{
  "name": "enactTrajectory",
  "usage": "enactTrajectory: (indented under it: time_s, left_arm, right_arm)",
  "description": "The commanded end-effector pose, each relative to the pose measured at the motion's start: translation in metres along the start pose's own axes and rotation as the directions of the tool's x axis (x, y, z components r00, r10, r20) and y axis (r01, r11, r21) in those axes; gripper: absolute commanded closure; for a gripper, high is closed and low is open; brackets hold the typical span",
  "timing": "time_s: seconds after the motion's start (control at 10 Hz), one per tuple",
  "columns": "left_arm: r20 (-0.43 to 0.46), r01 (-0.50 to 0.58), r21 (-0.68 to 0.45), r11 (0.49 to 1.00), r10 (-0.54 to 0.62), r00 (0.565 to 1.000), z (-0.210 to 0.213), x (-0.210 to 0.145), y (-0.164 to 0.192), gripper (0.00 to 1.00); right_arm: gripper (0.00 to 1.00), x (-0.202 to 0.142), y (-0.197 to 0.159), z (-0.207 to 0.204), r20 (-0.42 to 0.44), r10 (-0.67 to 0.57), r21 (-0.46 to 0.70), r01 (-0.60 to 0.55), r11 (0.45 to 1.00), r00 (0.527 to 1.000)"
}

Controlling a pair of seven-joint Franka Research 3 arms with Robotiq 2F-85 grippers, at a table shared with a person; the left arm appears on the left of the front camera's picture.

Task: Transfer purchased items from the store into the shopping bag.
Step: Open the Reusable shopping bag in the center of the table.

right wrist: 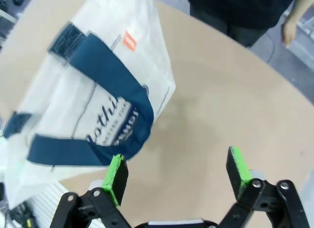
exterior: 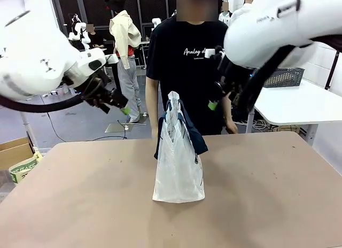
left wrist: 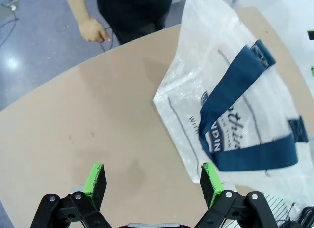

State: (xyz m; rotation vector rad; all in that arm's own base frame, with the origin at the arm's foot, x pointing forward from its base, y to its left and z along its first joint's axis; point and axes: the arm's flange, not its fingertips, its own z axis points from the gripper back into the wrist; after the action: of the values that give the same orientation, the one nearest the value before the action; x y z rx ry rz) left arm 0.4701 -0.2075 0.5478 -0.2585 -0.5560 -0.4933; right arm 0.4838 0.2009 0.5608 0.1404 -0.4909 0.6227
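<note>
The shopping bag [exterior: 179, 162] stands upright on the tabletop [exterior: 80, 205], handles drooping. My left pincer [left wrist: 152, 181] and right pincer [right wrist: 176, 176] hover above it, one either side, both open and empty. I cannot make out the bag's contents. I judge loading not yet under way.

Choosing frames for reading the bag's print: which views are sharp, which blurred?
Left wrist view: the shopping bag is sharp, its navy print partly legible; the table edge looks bowed by the wide lens. Right wrist view: the bag is fairly sharp, print partly legible. Front view: bag crisp, the left arm and right arm near the camera soft, shadows faint.
</note>
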Motion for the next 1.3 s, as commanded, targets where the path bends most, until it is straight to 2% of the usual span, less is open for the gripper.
enactTrajectory:
  time_s: [0.0, 0.1, 0.3, 0.4, 0.5, 0.7, 0.9, 1.2]
  left_arm:
    - [-0.036, 0.086, -0.010, 0.996, -0.086, 0.996, -0.006, 0.020, -0.004, 0.00]
    - [0.000, 0.000, 0.000, 1.000, 0.000, 1.000, 0.000, 0.000, 0.000, 0.00]
    - [0.000, 0.000, 0.000, 1.000, 0.000, 1.000, 0.000, 0.000, 0.000, 0.00]
    - [-0.011, 0.017, -0.010, 1.000, -0.017, 1.000, -0.006, 0.011, -0.006, 0.00]
    - [-0.035, -0.004, -0.038, 0.999, 0.002, 0.999, -0.006, 0.018, -0.016, 0.00]
    - [-0.059, -0.053, -0.096, 0.994, 0.047, 0.997, 0.006, 0.035, -0.038, 0.00]
    - [-0.110, -0.073, -0.144, 0.987, 0.058, 0.992, 0.001, 0.047, -0.052, 0.00]
    - [-0.116, -0.041, -0.194, 0.980, 0.019, 0.993, -0.005, 0.054, -0.068, 0.00]
  right_arm:
    - [0.00, 0.024, -0.002, -0.009, -0.003, -0.023, -0.025, 0.023, 0.999, 1.000]
    - [0.00, 0.000, 0.000, 0.000, 0.000, 0.000, 0.000, 0.000, 1.000, 1.000]
    - [0.00, 0.000, 0.000, 0.000, 0.000, 0.000, 0.000, 0.000, 1.000, 1.000]
    - [0.00, 0.000, 0.000, 0.000, 0.000, 0.000, 0.000, 0.000, 1.000, 1.000]
    - [0.00, 0.012, 0.001, -0.002, 0.004, -0.002, -0.006, 0.002, 1.000, 1.000]
    - [0.00, 0.033, 0.013, 0.003, -0.041, -0.070, 0.018, 0.071, 0.997, 0.997]
    - [0.00, 0.050, 0.024, -0.006, -0.059, -0.126, -0.002, 0.126, 0.992, 0.990]
    - [0.00, 0.065, 0.037, -0.022, -0.042, -0.146, 0.047, 0.148, 0.988, 0.988]
